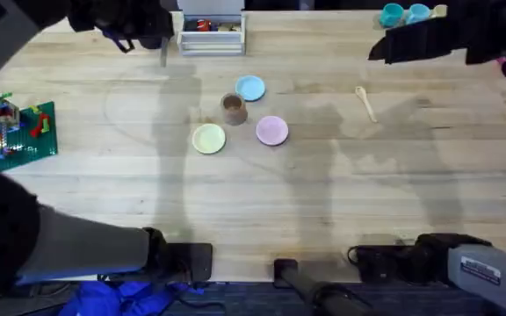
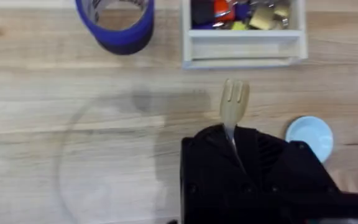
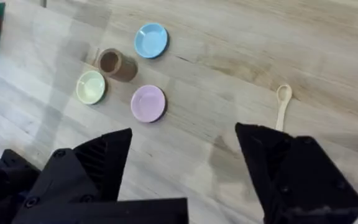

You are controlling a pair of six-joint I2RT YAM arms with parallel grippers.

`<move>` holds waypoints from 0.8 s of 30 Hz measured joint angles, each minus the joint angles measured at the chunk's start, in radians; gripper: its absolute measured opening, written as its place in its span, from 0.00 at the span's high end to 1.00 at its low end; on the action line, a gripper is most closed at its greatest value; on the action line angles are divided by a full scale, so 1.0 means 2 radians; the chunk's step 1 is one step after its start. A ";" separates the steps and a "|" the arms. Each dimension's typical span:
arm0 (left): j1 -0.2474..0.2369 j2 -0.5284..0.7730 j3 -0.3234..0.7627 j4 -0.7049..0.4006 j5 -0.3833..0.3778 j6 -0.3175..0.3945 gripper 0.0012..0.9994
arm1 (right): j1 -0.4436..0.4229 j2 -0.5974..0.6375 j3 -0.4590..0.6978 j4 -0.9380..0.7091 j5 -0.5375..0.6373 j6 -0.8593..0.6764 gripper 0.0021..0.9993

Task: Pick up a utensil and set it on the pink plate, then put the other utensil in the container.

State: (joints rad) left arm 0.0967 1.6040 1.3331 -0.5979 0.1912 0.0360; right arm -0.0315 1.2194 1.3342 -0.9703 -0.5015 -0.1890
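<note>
Left wrist view is showing the left claw (image 2: 232, 140) clenching the fork (image 2: 234, 106) by its handle, high above the desk (image 1: 323, 202); a thin grip is risking slippage before the pink plate (image 1: 272, 130). Right claw (image 3: 185, 162) is hanging released.

Bright, even light from above; soft grey arm shadows fall across the bench (image 1: 323, 202). Arms close under the overhead cam look dark & blurred. Left wrist view slightly soft, no glare.
</note>
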 joint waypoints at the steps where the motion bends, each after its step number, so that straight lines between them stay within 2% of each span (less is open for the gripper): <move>1: -0.005 -0.006 0.000 -0.001 0.000 0.000 0.96 | 0.000 0.000 0.000 0.000 0.000 0.000 0.00; 7: -0.023 -0.028 -0.005 -0.024 0.001 -0.005 0.96 | 0.000 0.000 0.000 0.000 0.000 0.000 0.00; 15: -0.046 -0.094 -0.050 -0.016 0.000 -0.009 0.96 | 0.000 0.000 0.000 0.000 0.000 0.000 0.00; 24: -0.090 -0.168 -0.138 0.086 0.001 -0.032 0.96 | 0.000 0.000 0.000 0.000 0.000 0.000 0.00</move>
State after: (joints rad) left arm -0.0826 1.2677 1.0562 -0.4265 0.1925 -0.0271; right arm -0.0315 1.2194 1.3342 -0.9703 -0.5017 -0.1890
